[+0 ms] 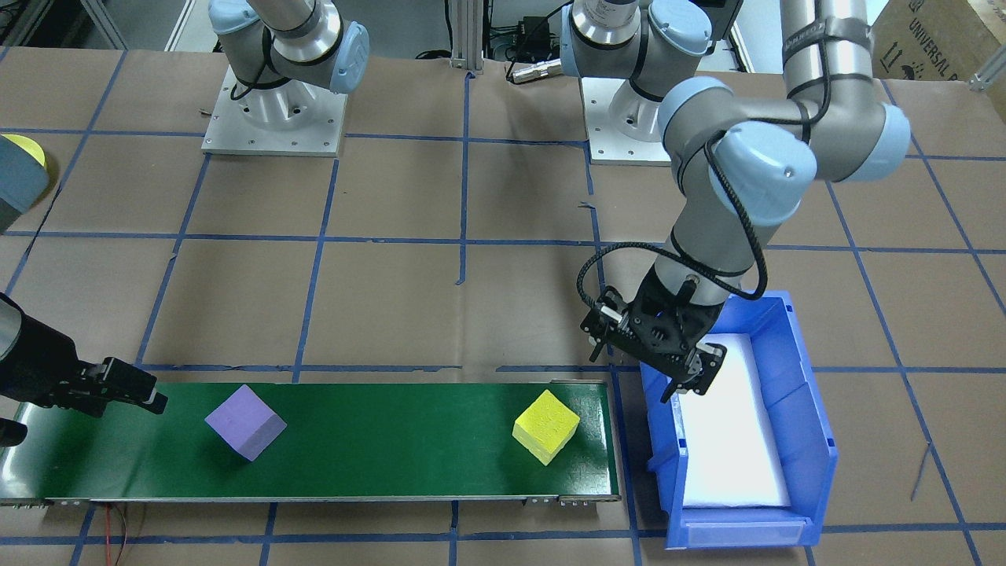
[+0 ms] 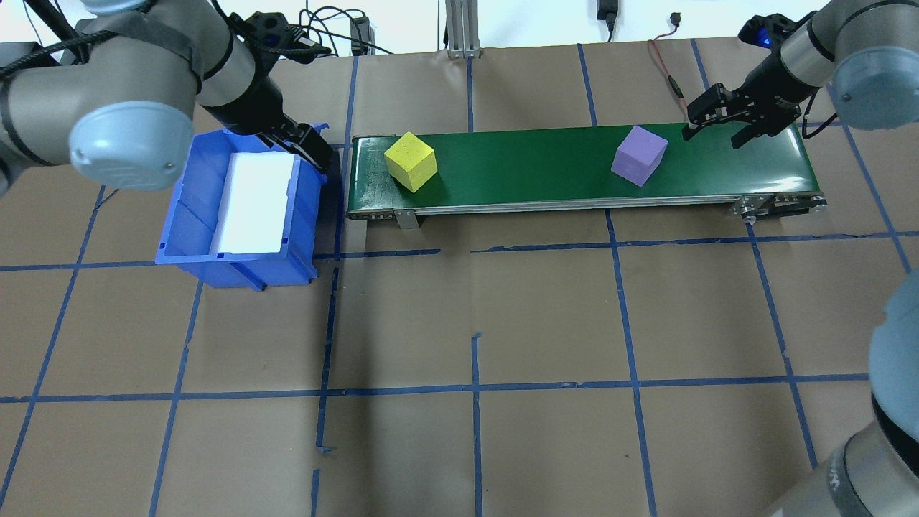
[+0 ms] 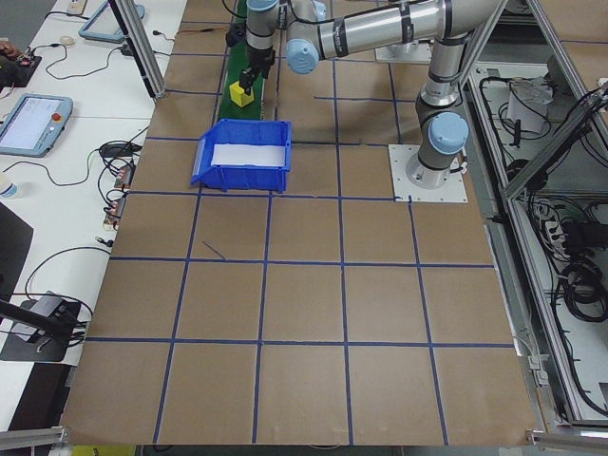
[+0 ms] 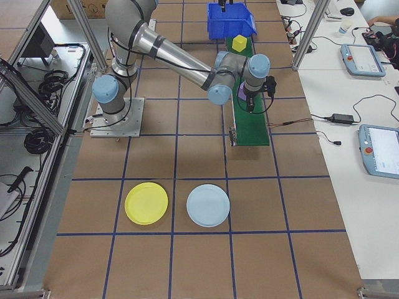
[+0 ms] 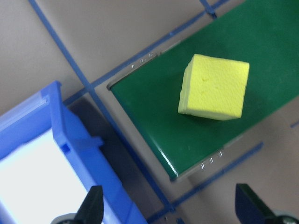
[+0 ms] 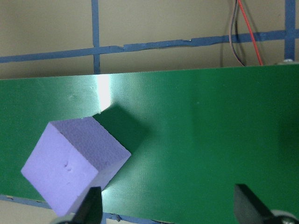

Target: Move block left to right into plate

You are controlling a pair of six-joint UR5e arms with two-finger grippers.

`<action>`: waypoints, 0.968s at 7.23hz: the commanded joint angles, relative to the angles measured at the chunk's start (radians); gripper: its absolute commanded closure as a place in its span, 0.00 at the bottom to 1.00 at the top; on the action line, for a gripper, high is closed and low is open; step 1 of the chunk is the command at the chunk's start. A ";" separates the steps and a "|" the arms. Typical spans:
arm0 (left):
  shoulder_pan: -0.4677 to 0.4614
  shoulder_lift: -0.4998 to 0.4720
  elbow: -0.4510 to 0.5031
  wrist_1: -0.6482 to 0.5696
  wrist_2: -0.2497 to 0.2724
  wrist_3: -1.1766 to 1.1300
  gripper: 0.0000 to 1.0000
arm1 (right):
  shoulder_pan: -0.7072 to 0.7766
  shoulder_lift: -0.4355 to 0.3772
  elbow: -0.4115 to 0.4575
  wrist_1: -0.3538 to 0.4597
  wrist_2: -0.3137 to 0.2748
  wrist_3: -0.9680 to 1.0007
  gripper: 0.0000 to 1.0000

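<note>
the purple block (image 2: 638,155) sits tilted on the green conveyor belt (image 2: 538,169), toward the belt's right end in the overhead view, resting free with nothing gripping it. the yellow block (image 2: 411,161) sits on the same belt near its left end, well apart from the purple one. nearest the robot's side of the table, well away from the belt, the yellow plate (image 4: 146,203) lies flat on the brown paper just beside a pale blue plate (image 4: 208,205); both show fully only in the right side view. farther out, the blue bin (image 2: 240,208) stands just off the belt's left end, with a white sheet lying inside it. the left gripper (image 1: 690,373) hangs over the bin's edge nearest the belt, fingers spread apart and holding nothing. the right gripper (image 2: 719,126) hovers over the belt's right end, just beside the purple block, its fingers spread wide and empty too.
</note>
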State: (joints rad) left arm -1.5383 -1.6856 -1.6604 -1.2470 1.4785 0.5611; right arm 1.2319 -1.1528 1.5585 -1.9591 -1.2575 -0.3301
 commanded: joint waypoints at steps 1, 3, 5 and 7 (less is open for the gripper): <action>0.049 0.121 -0.001 -0.214 0.057 -0.012 0.00 | 0.004 0.001 0.008 -0.004 0.001 -0.001 0.00; 0.040 0.129 -0.002 -0.241 0.049 -0.157 0.00 | 0.012 0.005 0.014 -0.003 0.001 0.009 0.00; 0.050 0.162 -0.001 -0.250 0.107 -0.354 0.00 | 0.032 0.010 0.015 -0.009 0.001 0.011 0.00; 0.049 0.175 0.001 -0.258 0.183 -0.513 0.00 | 0.032 0.022 0.015 -0.014 0.000 0.008 0.00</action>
State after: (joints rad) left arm -1.4926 -1.5214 -1.6614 -1.5016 1.6292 0.1290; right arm 1.2629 -1.1366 1.5735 -1.9694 -1.2566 -0.3201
